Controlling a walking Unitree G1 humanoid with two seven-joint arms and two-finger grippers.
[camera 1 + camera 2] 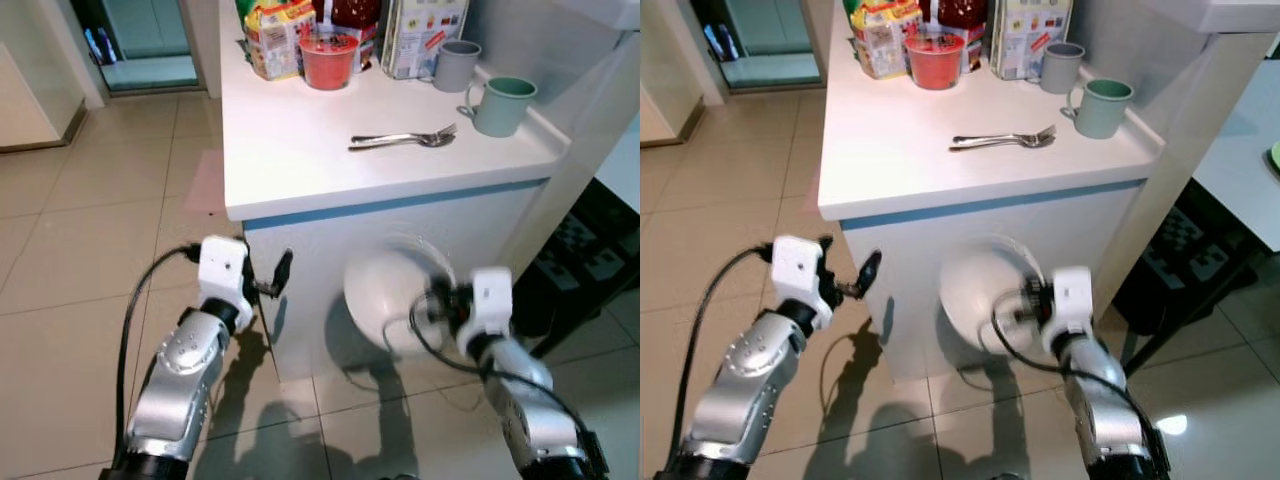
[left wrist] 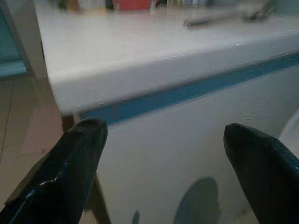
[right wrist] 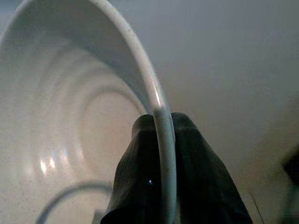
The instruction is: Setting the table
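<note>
The right gripper (image 1: 440, 303) is pinching the rim of a white bowl (image 1: 395, 295), one finger on each side of the rim, as the right wrist view shows at close range (image 3: 161, 140). The bowl is hanging tilted on its edge in front of the white cabinet face (image 1: 330, 270), below the countertop level and above the floor. Its hollow side is facing the robot in the eye views. The bowl is sitting just ahead of the right wrist, with a black cable looping in front of its lower part.

The left gripper (image 1: 278, 275) is hovering near the left corner of the cabinet, below the countertop edge. Its fingers (image 2: 70, 163) are standing spread wide apart with nothing between them, pointing toward the cabinet front and its blue stripe (image 2: 187, 91).

The white countertop (image 1: 290, 140) is carrying several items. A fork and spoon (image 1: 405, 138) are lying together near the front right part of the surface. A green mug (image 1: 498, 105) is standing just beyond them at the right edge, and a grey cup (image 1: 455, 65) is standing behind it. A red cup (image 1: 328, 58) is standing near the back, between a yellow snack packet (image 1: 275, 38) and a printed carton (image 1: 420, 35).

The floor (image 1: 80, 250) is laid with beige tiles. A doorway (image 1: 140, 45) is opening at the far left of the room. A dark frame (image 1: 590, 270) is standing to the right of the cabinet.
</note>
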